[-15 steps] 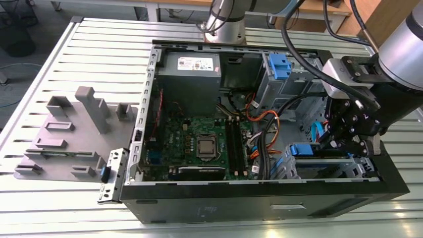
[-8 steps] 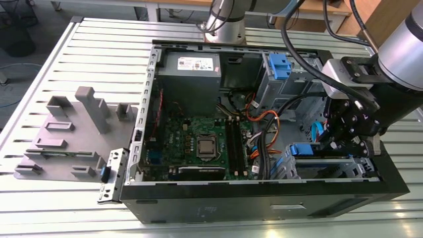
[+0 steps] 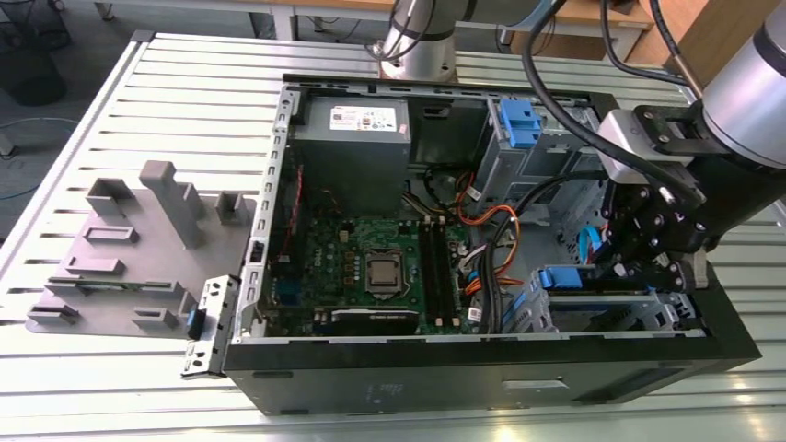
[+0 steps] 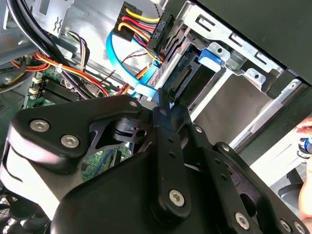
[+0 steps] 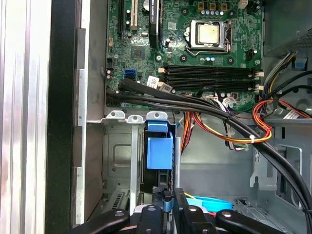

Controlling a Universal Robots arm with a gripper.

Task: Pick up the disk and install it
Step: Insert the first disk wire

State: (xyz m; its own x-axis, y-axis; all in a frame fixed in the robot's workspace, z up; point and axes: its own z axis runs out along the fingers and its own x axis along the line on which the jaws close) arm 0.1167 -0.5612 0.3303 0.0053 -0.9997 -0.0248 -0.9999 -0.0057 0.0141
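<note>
disk seated on edge in the lower drive cage, pincer directly over it

the open computer case (image 3: 491, 368) lies on its side on the slatted tabletop (image 3: 184, 110). taking the motherboard (image 3: 368, 262) as landmark: the lower drive cage (image 3: 614, 308) sits beside it toward the exterior view's right, at the case's near corner.

the disk (image 5: 159, 155) stands on edge inside that cage, its blue carrier frame and tab uppermost, its long axis running down into the cage. in the first wrist view it lies straight ahead of the pincer (image 5: 168, 200), its near end at the fingertips and in line with them. in the second wrist view the fingertips (image 4: 163, 100) reach to the disk's connector edge (image 4: 187, 78); whether they touch it cannot be made out.

pincer state: fingers drawn narrow, close together; whether they grip the end of the disk's blue carrier cannot be made out. judgement: the disk appears already lodged in the cage rather than carried.

containers: the case holds the motherboard, a grey power supply (image 3: 356, 129) on the far side of the motherboard, bundled cables (image 3: 485, 230), and an upper drive bay (image 3: 522, 138) with a blue tab. a grey fixture (image 3: 129, 249) stands on the tabletop outside the case, beyond the motherboard toward the exterior view's left.
</note>
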